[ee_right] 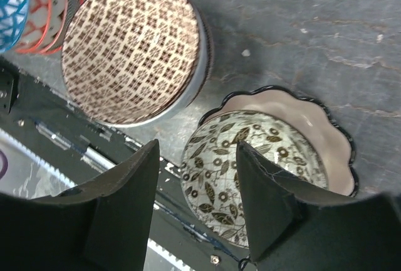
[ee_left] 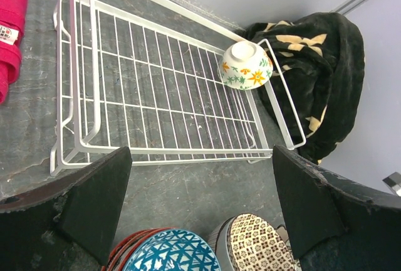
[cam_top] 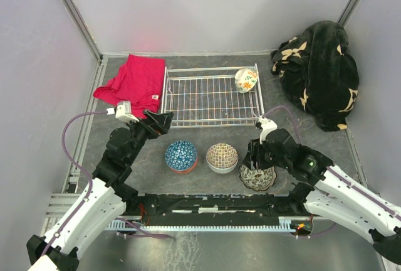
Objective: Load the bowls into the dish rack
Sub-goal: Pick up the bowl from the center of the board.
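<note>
— Where are the bowls?
— A floral bowl [cam_top: 246,80] lies tipped in the far right corner of the dish rack [cam_top: 210,98]. On the counter [cam_top: 207,136] in front of it sit a blue mosaic bowl [cam_top: 181,155], a brown lattice bowl [cam_top: 222,157] and a leaf-patterned bowl [ee_right: 250,177] nested in a scalloped bowl [ee_right: 313,123].
— And the hands?
— The left hand [ee_left: 200,152] is spread wide and holds nothing, near the rack's near left corner. The right hand [ee_right: 195,148] is partly open over the leaf-patterned bowl's rim, with no grip showing.
</note>
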{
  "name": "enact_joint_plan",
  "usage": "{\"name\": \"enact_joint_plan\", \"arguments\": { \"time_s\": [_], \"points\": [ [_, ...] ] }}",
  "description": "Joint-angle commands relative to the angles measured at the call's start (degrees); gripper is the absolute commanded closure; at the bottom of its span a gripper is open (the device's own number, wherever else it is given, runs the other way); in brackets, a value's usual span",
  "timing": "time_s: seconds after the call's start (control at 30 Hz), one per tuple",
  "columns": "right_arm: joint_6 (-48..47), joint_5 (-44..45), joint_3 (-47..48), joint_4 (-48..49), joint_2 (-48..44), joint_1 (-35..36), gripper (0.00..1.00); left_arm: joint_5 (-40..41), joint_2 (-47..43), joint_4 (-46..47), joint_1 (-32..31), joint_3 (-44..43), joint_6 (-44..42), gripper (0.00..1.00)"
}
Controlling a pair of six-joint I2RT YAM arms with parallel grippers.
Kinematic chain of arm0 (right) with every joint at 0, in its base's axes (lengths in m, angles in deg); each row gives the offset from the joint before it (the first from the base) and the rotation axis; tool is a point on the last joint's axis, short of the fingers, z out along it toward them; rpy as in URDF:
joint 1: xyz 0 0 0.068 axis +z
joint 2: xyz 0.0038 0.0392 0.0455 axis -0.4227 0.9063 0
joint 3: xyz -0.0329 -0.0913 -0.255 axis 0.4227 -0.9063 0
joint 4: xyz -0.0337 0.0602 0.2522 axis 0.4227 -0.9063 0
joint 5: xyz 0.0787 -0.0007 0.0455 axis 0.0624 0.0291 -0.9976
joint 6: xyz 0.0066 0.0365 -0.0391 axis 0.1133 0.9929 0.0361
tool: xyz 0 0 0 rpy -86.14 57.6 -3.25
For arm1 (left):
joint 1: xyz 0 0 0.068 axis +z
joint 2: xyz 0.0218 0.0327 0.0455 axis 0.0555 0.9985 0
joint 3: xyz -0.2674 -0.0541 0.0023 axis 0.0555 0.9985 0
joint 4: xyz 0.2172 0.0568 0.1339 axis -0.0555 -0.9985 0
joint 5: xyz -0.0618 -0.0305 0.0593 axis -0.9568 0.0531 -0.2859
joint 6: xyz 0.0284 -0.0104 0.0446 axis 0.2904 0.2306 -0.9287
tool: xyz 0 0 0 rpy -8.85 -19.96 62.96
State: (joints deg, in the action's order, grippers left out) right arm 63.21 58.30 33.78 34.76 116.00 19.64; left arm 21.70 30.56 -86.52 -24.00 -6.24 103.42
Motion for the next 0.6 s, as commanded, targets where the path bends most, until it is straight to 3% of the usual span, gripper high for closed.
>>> {"name": "enact_joint_plan", "arguments": {
  "time_s": [0.0,0.2,0.57],
  "points": [
    [2.75,3.44,-0.97,0.04,-1.61,5.7,0.42,1.18,-0.24,0.8,-0.48,-1.31,-3.39,0.01],
    [7.59,13.86,-4.01,0.18,0.72,15.82,0.42,1.24,-0.78,0.62,-0.68,-1.51,-3.48,0.01],
    [15.7,32.73,-0.33,-0.5,14.87,32.4,0.42,2.05,-1.23,0.42,-1.38,-1.49,-3.75,0.01]
  ]
}}
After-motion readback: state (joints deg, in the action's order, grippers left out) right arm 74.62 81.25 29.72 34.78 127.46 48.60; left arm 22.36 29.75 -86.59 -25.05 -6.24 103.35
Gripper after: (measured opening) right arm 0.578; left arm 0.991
